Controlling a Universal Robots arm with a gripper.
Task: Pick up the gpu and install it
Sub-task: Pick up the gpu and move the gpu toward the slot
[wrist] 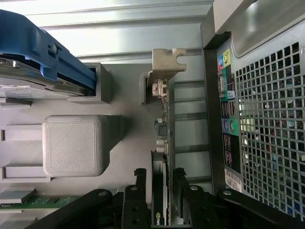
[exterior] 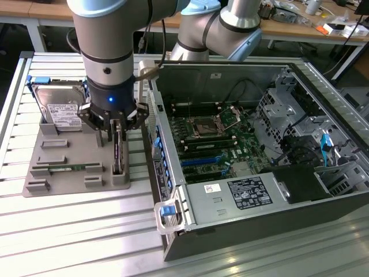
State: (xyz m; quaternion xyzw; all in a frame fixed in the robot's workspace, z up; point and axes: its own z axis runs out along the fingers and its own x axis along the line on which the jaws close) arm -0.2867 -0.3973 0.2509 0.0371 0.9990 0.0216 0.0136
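The gpu (exterior: pixel 117 154) stands on edge in a slot of the grey holder (exterior: pixel 78 151), at the holder's end nearest the computer case. In the wrist view the gpu (wrist: pixel 165 107) appears as a thin card seen edge-on, with its silver bracket (wrist: pixel 167 64) at the far end. My gripper (exterior: pixel 116 131) is lowered over the card. Its black fingers (wrist: pixel 139 188) stand one on each side of the card's near end, and the gripper (wrist: pixel 159 174) is open around it. A narrow gap seems to remain on each side, and the card rests in its slot.
A silver hard drive (exterior: pixel 57 107) in a blue frame (wrist: pixel 43 52) stands at the holder's far end. A green memory stick (exterior: pixel 63 168) lies near its front. The open computer case (exterior: pixel 230 196), motherboard (exterior: pixel 213 138) exposed, sits close on the exterior view's right. Its rear panel (wrist: pixel 267 119) runs alongside the card.
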